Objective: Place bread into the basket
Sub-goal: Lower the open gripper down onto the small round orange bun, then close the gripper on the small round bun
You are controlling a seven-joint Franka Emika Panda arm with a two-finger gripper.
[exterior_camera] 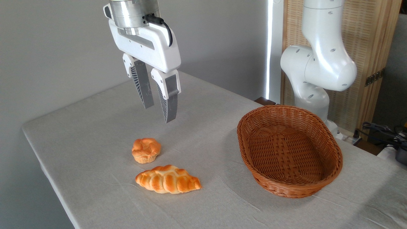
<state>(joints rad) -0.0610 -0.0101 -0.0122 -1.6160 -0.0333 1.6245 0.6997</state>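
Robot test setup in a room: white arm (318, 60) mounted at the edge of a cloth-covered table (95, 127), plain grey wall (47, 47) behind, woven screen panel (365, 38) beside it, loose cables (378, 128) at the right edge.

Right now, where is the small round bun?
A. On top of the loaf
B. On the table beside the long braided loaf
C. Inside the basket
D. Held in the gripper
B: the bun sits on the table just behind the loaf, under the open, empty gripper; the basket holds nothing.
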